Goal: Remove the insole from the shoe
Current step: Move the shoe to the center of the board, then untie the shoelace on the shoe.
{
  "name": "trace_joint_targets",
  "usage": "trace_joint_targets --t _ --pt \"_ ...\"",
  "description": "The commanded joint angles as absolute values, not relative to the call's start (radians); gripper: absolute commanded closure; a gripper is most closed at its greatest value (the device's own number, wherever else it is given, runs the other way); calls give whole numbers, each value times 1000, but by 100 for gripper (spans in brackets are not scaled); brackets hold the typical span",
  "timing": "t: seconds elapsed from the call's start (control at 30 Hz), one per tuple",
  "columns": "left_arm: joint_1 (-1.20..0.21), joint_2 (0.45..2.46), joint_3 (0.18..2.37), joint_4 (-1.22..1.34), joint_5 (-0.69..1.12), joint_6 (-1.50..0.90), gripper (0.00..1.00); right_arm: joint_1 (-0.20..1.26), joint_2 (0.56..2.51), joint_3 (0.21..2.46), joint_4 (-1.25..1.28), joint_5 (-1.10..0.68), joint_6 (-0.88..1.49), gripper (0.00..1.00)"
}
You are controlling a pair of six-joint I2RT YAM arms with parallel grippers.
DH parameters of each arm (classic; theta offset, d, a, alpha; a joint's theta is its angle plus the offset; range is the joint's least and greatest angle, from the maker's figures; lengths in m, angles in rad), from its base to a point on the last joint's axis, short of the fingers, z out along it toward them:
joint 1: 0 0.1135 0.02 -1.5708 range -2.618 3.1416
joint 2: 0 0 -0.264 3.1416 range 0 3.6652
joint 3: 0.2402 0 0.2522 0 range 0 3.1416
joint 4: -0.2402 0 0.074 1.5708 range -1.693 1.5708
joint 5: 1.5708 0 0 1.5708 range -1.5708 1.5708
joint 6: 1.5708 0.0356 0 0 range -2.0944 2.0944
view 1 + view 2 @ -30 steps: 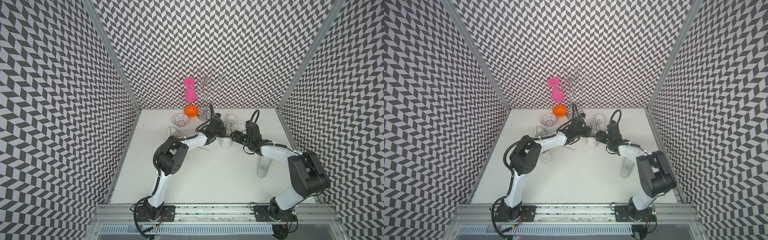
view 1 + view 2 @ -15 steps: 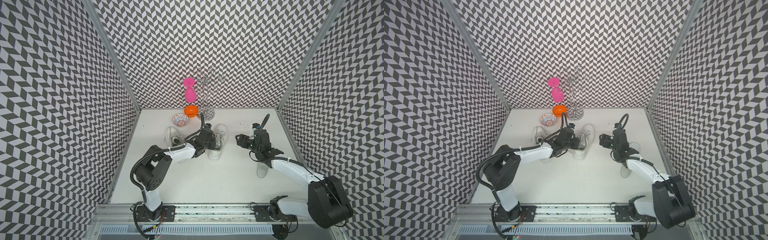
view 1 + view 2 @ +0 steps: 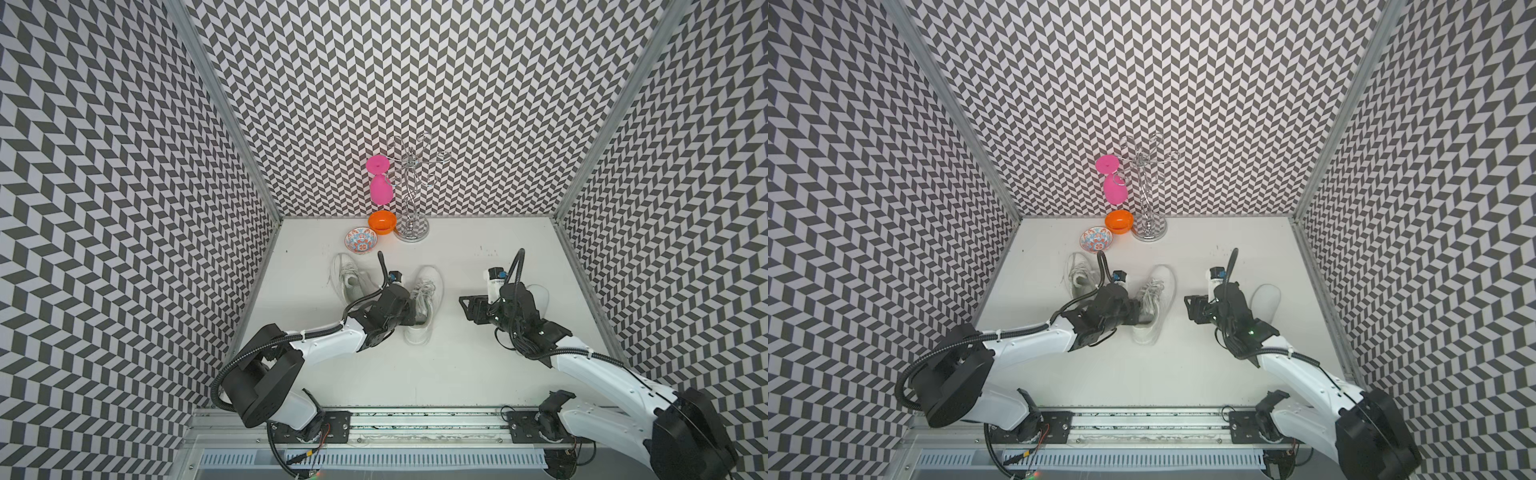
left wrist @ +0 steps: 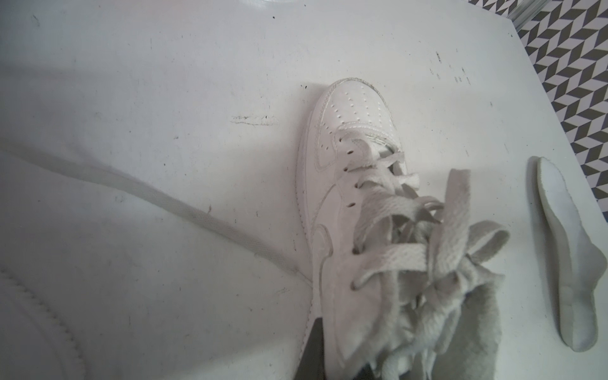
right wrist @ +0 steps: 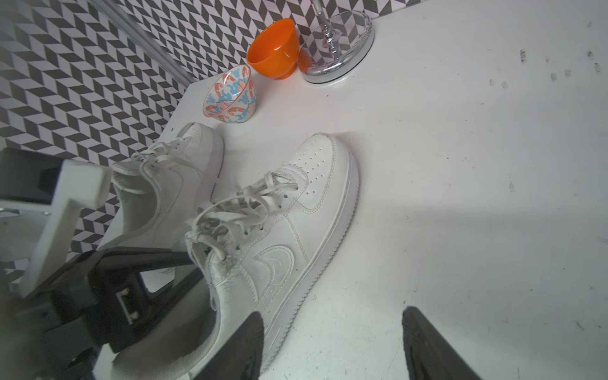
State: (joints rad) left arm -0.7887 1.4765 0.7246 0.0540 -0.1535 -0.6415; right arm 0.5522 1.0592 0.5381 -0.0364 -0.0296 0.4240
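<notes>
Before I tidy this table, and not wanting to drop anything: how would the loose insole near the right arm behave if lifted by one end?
The insole looks thin with a curled-up heel edge, so it would probably sag or bend. It seems foam-like, hence likely light. Lying flat on the table, it should slide rather than roll.

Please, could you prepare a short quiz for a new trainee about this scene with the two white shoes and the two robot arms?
1. True or false: the right hand holds the insole.
2. What does the left hand grip? A) the orange bowl; B) the shoe nearer the middle; C) the insole.
3. How many shoes stand on the table?
Key:
1. False. It is open and empty, and the insole lies on the table.
2. B.
3. Two. The other shoe is untouched.
</notes>
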Motion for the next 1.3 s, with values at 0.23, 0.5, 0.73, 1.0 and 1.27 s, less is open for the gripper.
trace_joint_targets --t 0.23,0.5,0.73,1.0,1.27 --pt "-802 1453 718 91 -120 -678 65 740 1060 594 6 19 395 53" --pt "-802 1416 673 180 -68 -653 75 841 1238 724 7 80 406 58" --pt "-803 1438 670 202 -52 -649 80 844 1367 806 -14 96 458 67" --pt "-804 1452 663 202 -49 -655 78 847 1413 828 -36 134 475 72" --pt "-802 1448 661 198 -52 -651 78 848 1454 850 -23 118 478 78"
